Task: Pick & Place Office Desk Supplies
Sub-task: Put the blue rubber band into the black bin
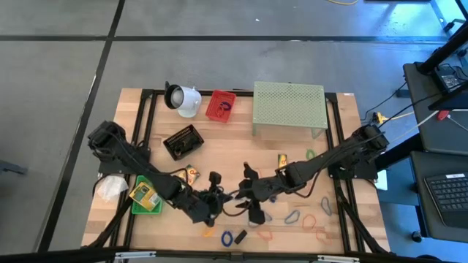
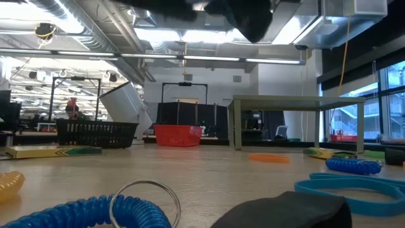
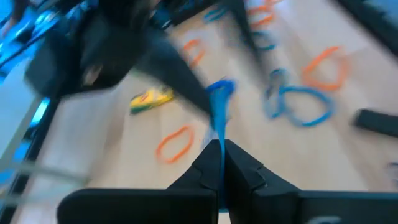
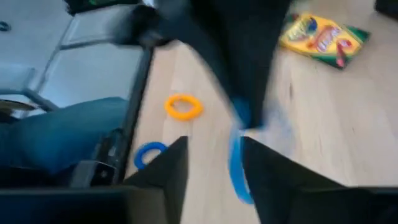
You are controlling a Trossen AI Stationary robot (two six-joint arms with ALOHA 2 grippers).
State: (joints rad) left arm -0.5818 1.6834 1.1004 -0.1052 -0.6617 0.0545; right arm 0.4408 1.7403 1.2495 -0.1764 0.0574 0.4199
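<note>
Both grippers meet above the middle of the table's near half. A thin blue rubber-band loop (image 3: 219,109) hangs between them, clear of the wood. My left gripper (image 3: 221,148), also (image 1: 218,194), is shut on the loop. My right gripper (image 4: 214,149), also (image 1: 247,196), is open, and the same blue loop (image 4: 236,171) runs through its gap. Loose orange and blue rubber-band loops (image 3: 305,106) and a crayon box (image 4: 323,37) lie flat on the table around them. My left gripper pinches one end of the blue loop (image 3: 221,158) between its two fingers. The fingers slant down from the table's left. The loop runs straight out from them toward the other gripper, off the table. My right gripper has a finger (image 4: 258,165) close beside the loop; whether it touches, I cannot tell.
A pale green mesh stand (image 1: 289,108), red basket (image 1: 221,106), white cup-shaped object (image 1: 183,98) and black basket (image 1: 183,141) stand at the far side. A green tray (image 1: 146,199) with a crayon box is at the left. Coiled clips (image 1: 227,237) and bands (image 1: 311,219) litter the near edge.
</note>
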